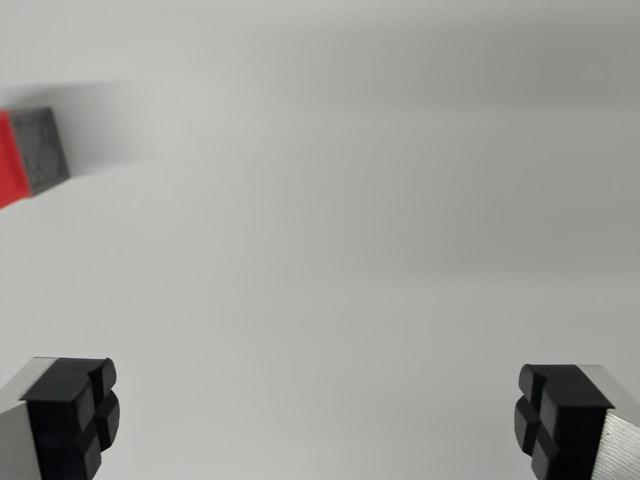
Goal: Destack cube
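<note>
Containers: none visible — only a plain pale grey surface (340, 200) filling the wrist view.

Cube: red cube (11, 162) at the wrist view's far left edge, upper part of the picture, cut off by the frame so only a sliver of red shows.

Neighbour: dark grey cube (42, 150) touching the red one on its right side; mottled grey face turned toward the camera.

Relation: the two blocks pressed face to face; whether one sits on top of the other or merely beside it, cannot tell from this angle.

Orientation: both blocks tilted slightly, edges leaning counter-clockwise against the picture's frame; pair lined up roughly left-to-right in the wrist view, red end pointing off the left edge.

Long axis: none to speak of on either block alone — faces look near square; the joined pair runs longest along that left-right line.

Shadow: soft grey blur trailing from the dark grey cube toward the wrist view's right.

Tool: tool (315, 425) spread wide, nothing between the fingers.

Fingers: black pads (75, 410) at the lower left and lower right corners, on metal bodies.

Separation: tool well apart from both blocks, below and to their right in the picture.
</note>
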